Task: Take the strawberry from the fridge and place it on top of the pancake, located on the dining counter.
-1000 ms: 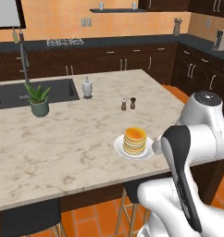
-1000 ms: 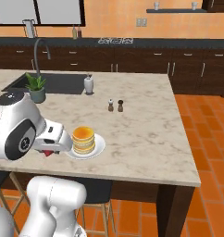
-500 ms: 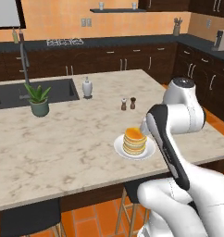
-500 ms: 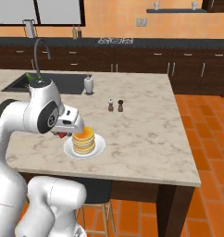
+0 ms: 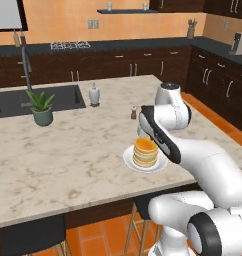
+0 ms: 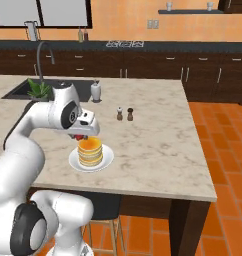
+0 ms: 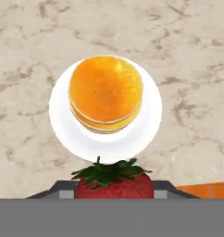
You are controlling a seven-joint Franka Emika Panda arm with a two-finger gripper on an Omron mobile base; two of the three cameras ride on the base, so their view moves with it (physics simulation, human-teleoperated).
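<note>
**Strawberry carried in over the plate**

The arm has swung in from the near edge of the counter (image 5: 68, 165); a second ago the hand was still short of the plate (image 6: 73, 161), and now the tool (image 6: 82, 136) sits above the near rim, just beside the pancake (image 6: 90, 152) stack. It is closed on the strawberry (image 7: 115, 187), whose red body and green leaves show between the jaws in the hand view, with the pancake's top (image 7: 106, 89) ahead of it and not directly beneath. The fruit is not yet over the stack, so my read is that the carry is nearly done: a short move forward to centre it, a lowering, then release.
</note>
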